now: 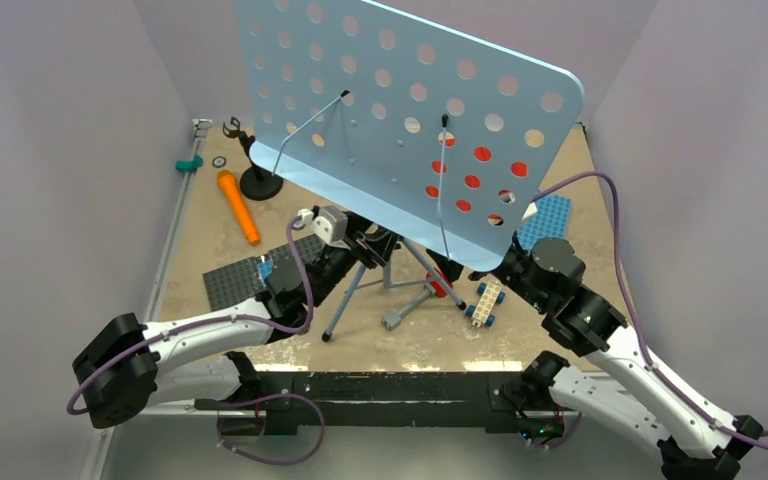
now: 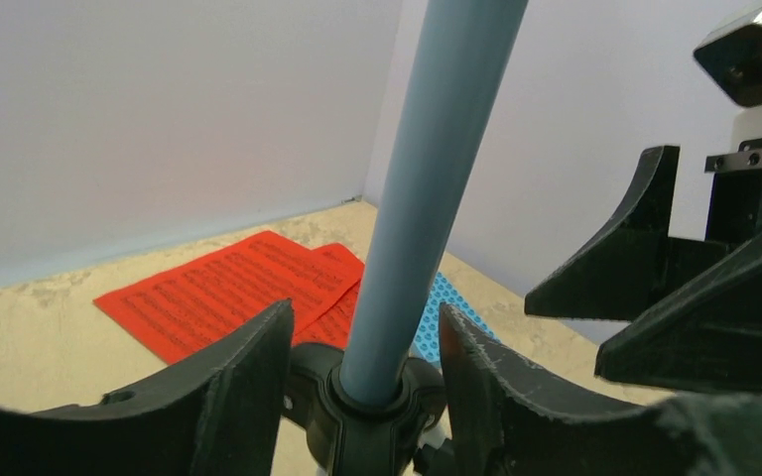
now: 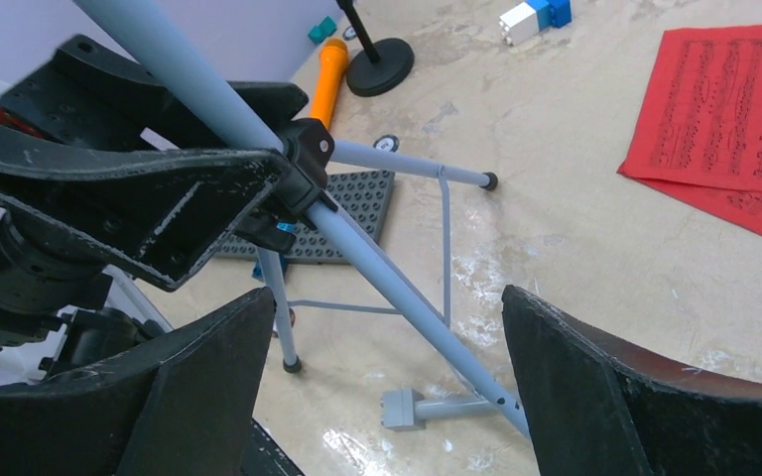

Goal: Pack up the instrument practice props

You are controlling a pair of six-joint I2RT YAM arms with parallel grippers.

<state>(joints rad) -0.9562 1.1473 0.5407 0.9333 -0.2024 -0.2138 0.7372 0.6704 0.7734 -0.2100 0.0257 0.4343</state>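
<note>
While the right tool (image 3: 382, 297) gapes, unclenched, around the music stand's grey tripod (image 3: 427, 169), the left tool (image 2: 365, 312) straddles its black collar (image 2: 377, 426), grip untellable; the red sheet-music pages (image 2: 228, 293) carry print too small to read.

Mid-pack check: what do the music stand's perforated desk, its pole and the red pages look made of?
Desk: thin sheet, probably painted metal, matt pale blue with punched round holes; plastic is possible. Pole: smooth pale-blue tube, likely painted metal, seated in a black plastic-looking collar. Red pages: thin printed paper, lying flat.
</note>
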